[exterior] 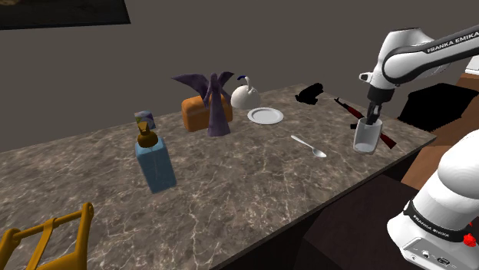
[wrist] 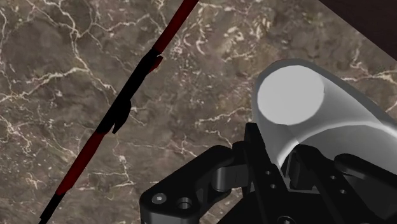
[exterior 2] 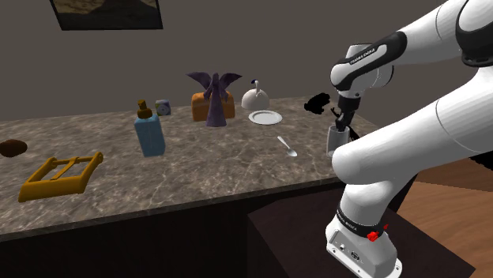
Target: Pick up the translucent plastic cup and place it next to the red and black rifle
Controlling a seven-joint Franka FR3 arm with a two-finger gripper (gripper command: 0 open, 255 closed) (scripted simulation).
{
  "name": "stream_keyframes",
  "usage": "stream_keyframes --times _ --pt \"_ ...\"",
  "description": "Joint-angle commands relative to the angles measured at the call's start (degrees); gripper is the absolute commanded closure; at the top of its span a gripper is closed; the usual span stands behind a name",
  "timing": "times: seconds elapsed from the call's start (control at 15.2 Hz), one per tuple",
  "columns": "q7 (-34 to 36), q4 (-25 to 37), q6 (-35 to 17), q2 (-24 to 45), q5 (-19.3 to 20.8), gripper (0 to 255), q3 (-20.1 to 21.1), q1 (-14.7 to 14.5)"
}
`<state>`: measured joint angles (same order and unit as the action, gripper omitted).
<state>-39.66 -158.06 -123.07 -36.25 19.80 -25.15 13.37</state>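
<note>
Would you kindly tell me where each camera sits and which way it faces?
Shoulder view: beside the robot's base, looking down over the counter; arm at its right.
Second exterior view: before the counter's front edge, facing the wall; arm at its right.
Wrist view: on the wrist, looking down at the rifle; gripper clasps the cup.
All three share the cup.

A dark brown marbled counter (exterior: 230,192) is backed by a plain grey-brown wall (exterior: 292,38). In the second exterior view a framed picture (exterior 2: 107,12) is hung at eleven o'clock, and wooden floor (exterior 2: 458,229) is seen at four o'clock.
</note>
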Motion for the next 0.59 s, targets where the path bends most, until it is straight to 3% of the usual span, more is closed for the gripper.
stream_keyframes --times 0.0,0.33,0.4,0.53 --pt "0.03 -0.16 -0.32 0.12 0.05 255 -0.06 0.01" --pt "0.03 -0.16 -0.32 0.12 0.05 255 -0.06 0.00" --pt "0.03 -0.16 -0.32 0.12 0.05 0 -0.06 0.00" --pt "0.03 -0.16 -0.32 0.11 0.05 0 -0.06 0.01"
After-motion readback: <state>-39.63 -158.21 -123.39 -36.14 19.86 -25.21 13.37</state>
